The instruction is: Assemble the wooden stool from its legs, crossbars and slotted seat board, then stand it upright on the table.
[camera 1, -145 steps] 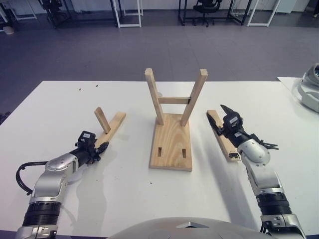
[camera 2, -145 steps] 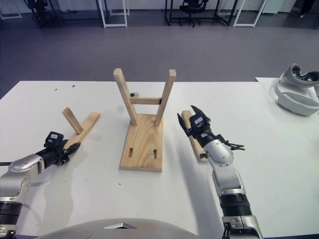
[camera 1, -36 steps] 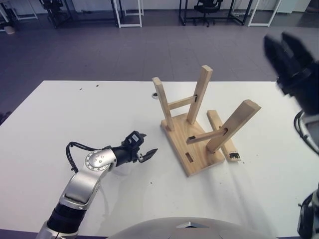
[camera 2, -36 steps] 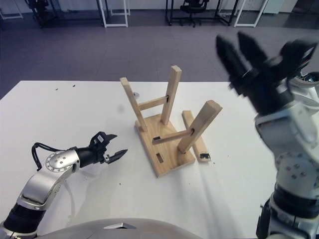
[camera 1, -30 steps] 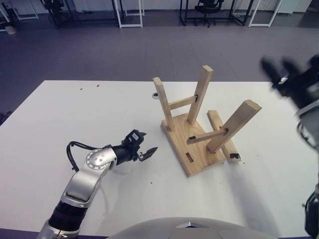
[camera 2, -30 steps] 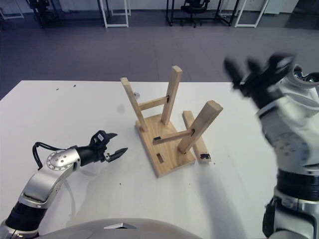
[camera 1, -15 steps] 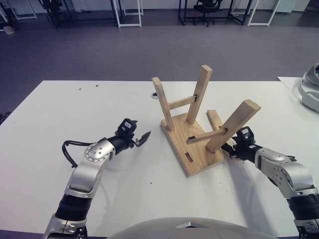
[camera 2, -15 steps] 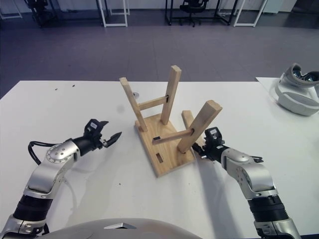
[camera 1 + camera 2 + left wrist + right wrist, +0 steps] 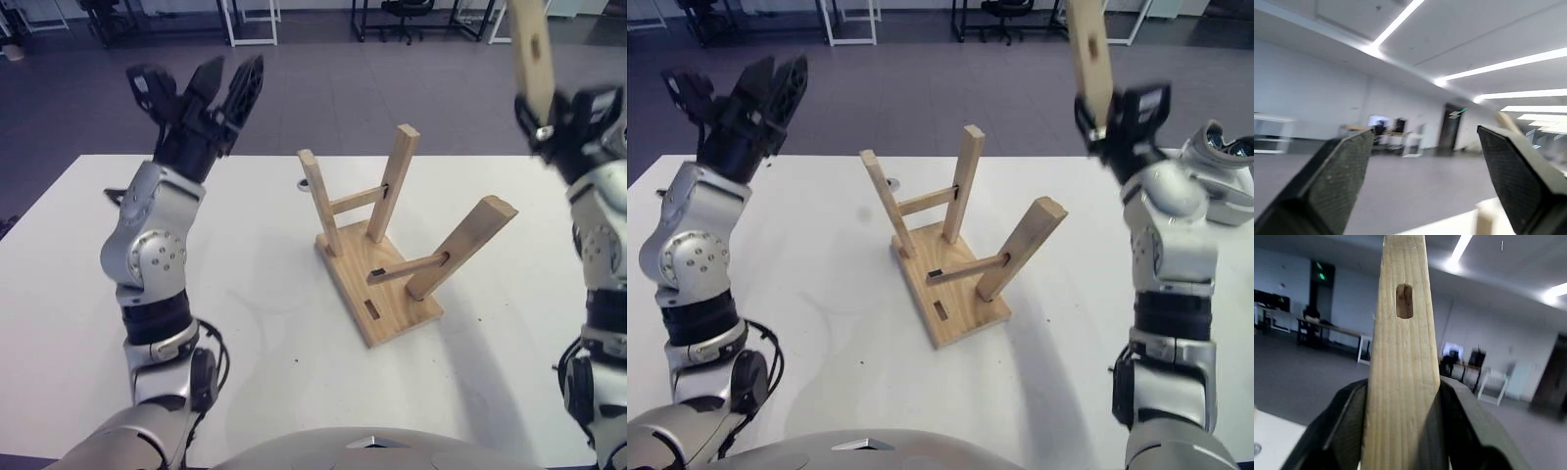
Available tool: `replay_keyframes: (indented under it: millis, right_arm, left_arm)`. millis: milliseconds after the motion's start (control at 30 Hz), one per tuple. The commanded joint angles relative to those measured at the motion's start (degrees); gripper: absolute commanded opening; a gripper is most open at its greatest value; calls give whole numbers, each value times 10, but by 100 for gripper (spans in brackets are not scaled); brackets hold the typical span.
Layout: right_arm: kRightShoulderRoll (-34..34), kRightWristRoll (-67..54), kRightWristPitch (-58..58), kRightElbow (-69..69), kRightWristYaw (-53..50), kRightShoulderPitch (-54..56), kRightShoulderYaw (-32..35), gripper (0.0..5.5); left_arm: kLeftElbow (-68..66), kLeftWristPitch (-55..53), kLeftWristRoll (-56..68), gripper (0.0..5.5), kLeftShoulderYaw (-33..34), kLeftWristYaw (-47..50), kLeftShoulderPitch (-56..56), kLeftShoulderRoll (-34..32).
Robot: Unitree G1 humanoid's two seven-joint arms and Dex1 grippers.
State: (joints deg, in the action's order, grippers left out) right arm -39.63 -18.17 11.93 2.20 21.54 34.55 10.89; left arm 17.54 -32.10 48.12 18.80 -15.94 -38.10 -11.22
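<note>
Stool [image 9: 377, 253] part-built, upside down at the middle of the white table [image 9: 274, 323]. Seat board [image 9: 397, 305] lies flat and skewed. Two legs [image 9: 313, 201] stand up from its far end, joined by a crossbar [image 9: 353, 202]. At the near right end a third leg [image 9: 460, 243] leans off to the right with a second crossbar [image 9: 407, 268] stuck in its side; that bar's left end sits over the board, unjoined. Left gripper [image 9: 227, 80] is raised high over the far left of the table, fingers spread wide, nothing in them. Right gripper [image 9: 568, 116] is raised high at the far right, clamped on the bottom of the fourth leg [image 9: 532, 49], which points up, well apart from the stool. Headset [image 9: 1227, 174] on the table at far right, behind that arm.

Left wrist view: both finger pads [image 9: 1337, 181] far apart, empty gap, room behind.

Right wrist view: fourth leg upright between the fingers [image 9: 1347, 426], pinched tight on both sides, mortise slot [image 9: 1404, 301] near its top end.
</note>
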Motion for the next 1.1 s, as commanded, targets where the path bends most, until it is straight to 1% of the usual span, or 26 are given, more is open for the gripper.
replay_keyframes:
  millis: [33, 100, 167, 300, 400, 467, 633, 667, 700, 767, 833, 867, 1000, 1033, 1100]
  right_arm:
    - [23, 66, -95, 124, 101, 45, -149, 208]
    - [57, 56, -98, 154, 110, 57, -171, 208]
    - [76, 51, -99, 160, 115, 61, -172, 208]
    - [89, 57, -95, 154, 119, 56, -166, 208]
    - [90, 67, -95, 152, 123, 49, -166, 208]
    - [90, 73, -96, 152, 126, 44, -167, 208]
    - [92, 79, -97, 152, 129, 40, -166, 208]
    - [93, 80, -97, 153, 128, 40, -166, 208]
    - [93, 80, -98, 154, 128, 40, -165, 208]
    - [93, 81, -98, 154, 128, 39, -164, 208]
    - [93, 80, -98, 154, 128, 39, -161, 208]
    - [94, 80, -99, 153, 128, 39, -159, 208]
    - [92, 84, -102, 154, 129, 38, -155, 208]
    - [92, 84, -99, 155, 130, 37, -155, 245]
    - [86, 83, -92, 159, 136, 30, -155, 285]
  left_arm:
    - [-44, -29, 110, 434, 18, 38, -111, 25]
    - [-50, -32, 126, 469, 9, 47, -126, 29]
    - [-48, -40, 147, 472, -1, 52, -125, 36]
    - [-31, -42, 168, 411, -12, 57, -108, 37]
    - [-21, -36, 189, 349, -6, 65, -101, 39]
    - [-19, -33, 196, 327, -7, 65, -101, 39]
    - [-12, -34, 205, 236, -15, 69, -95, 34]
    - [-11, -34, 206, 209, -15, 70, -94, 34]
    - [-10, -34, 208, 206, -16, 70, -93, 33]
    - [-7, -34, 212, 152, -17, 70, -90, 33]
    - [-5, -34, 216, 118, -20, 70, -86, 32]
    - [-4, -35, 217, 105, -22, 70, -85, 30]
    - [-4, -40, 216, 103, -27, 69, -77, 22]
    - [-4, -40, 217, 103, -27, 70, -77, 21]
    - [-5, -38, 215, 103, -18, 68, -78, 5]
